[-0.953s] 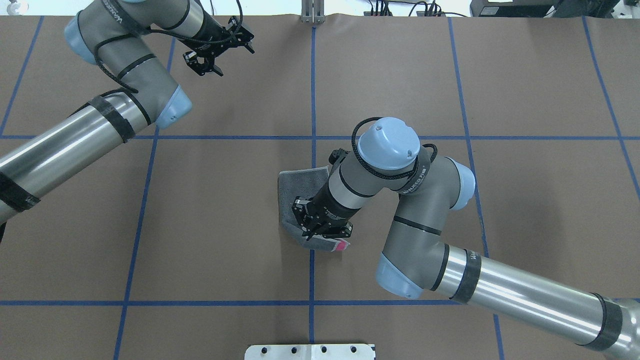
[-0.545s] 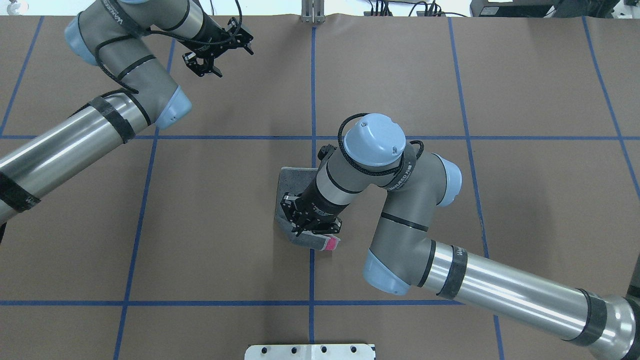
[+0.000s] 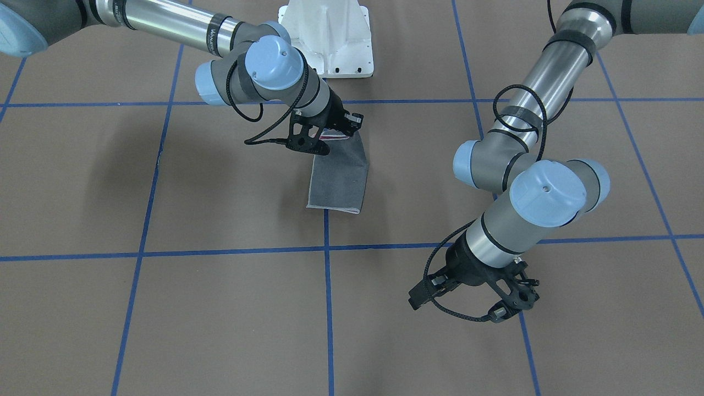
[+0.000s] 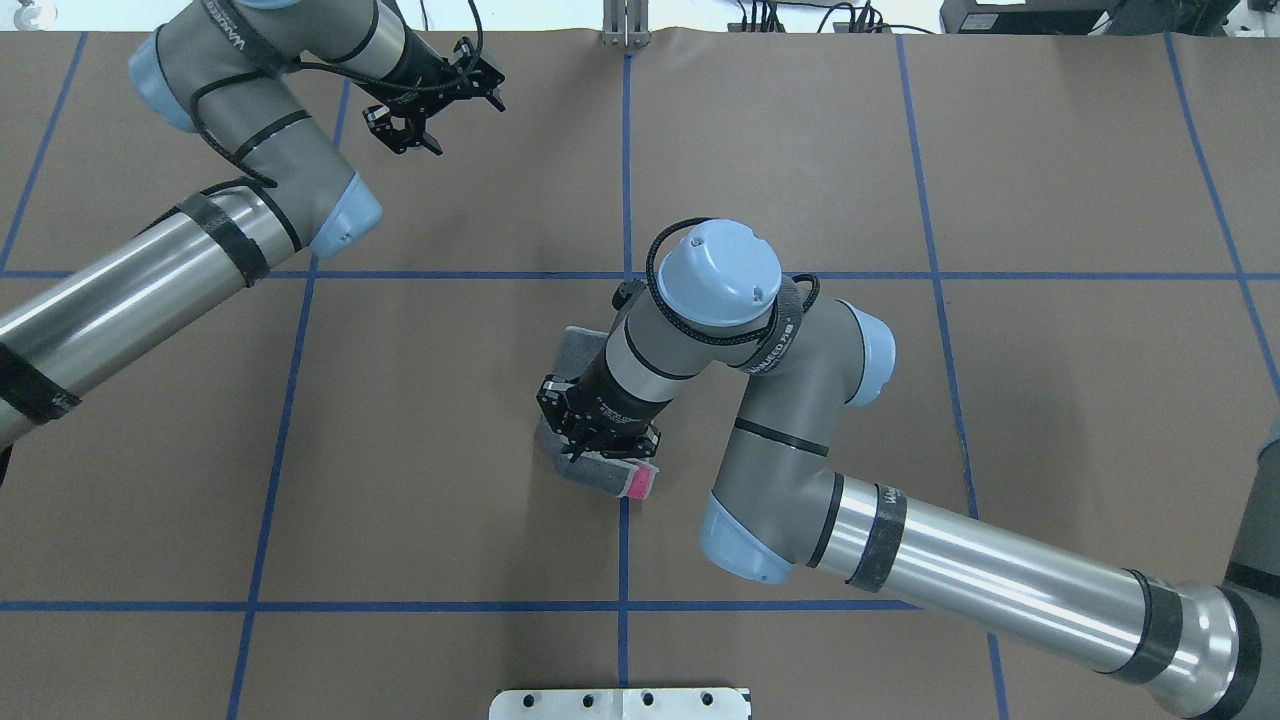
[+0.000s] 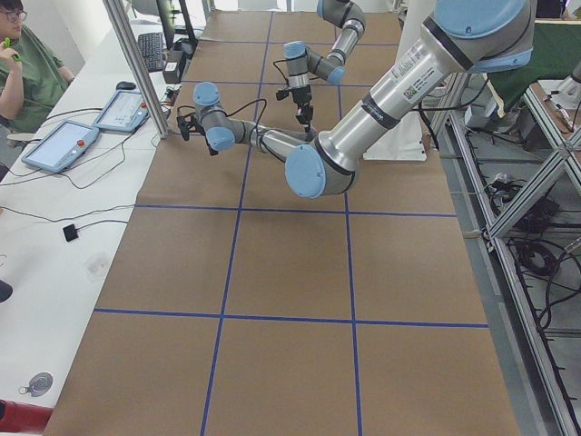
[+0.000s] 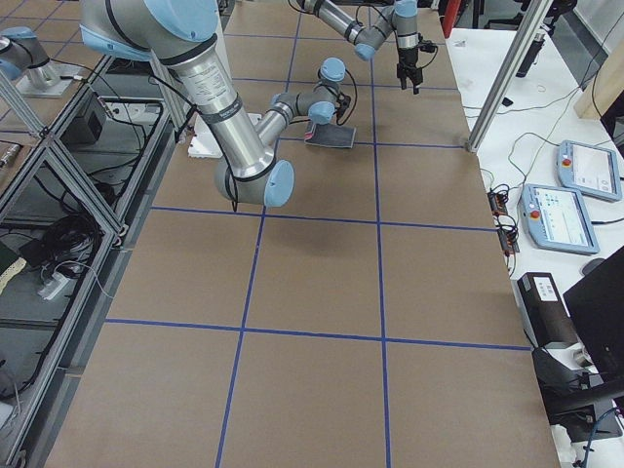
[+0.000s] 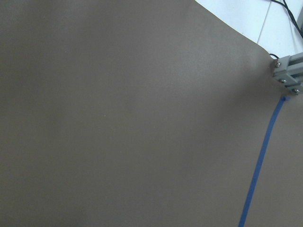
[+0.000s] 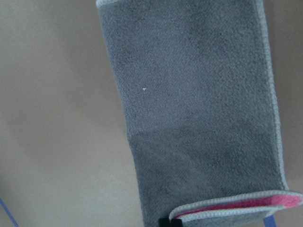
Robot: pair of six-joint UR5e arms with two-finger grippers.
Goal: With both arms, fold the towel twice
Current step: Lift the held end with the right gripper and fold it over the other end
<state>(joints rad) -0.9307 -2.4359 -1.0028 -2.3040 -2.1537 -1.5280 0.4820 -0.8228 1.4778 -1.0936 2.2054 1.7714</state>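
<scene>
The towel [image 4: 575, 362] lies near the table's middle, dark grey face up, folded into a narrow strip [image 3: 338, 176]. My right gripper [image 4: 600, 452] is shut on its near edge and holds that edge a little above the table, so the pink face [image 4: 638, 483] shows there. The right wrist view shows the grey strip [image 8: 189, 118] with the pink lifted edge [image 8: 246, 205] at the bottom. My left gripper [image 4: 432, 100] is open and empty, far from the towel at the table's far left [image 3: 473, 305]. The left wrist view shows bare table with a blue tape line and the aluminium post at its edge.
Blue tape lines [image 4: 625, 180] divide the brown table into squares. The white pedestal base [image 3: 330, 38] stands at the near edge. An aluminium post [image 4: 625, 25] stands at the far edge [image 7: 289, 71]. An operator [image 5: 27, 64] sits beyond the table's far side.
My right arm has moved left across the towel with the held edge, and the visible grey part has narrowed. The left arm has hardly moved.
</scene>
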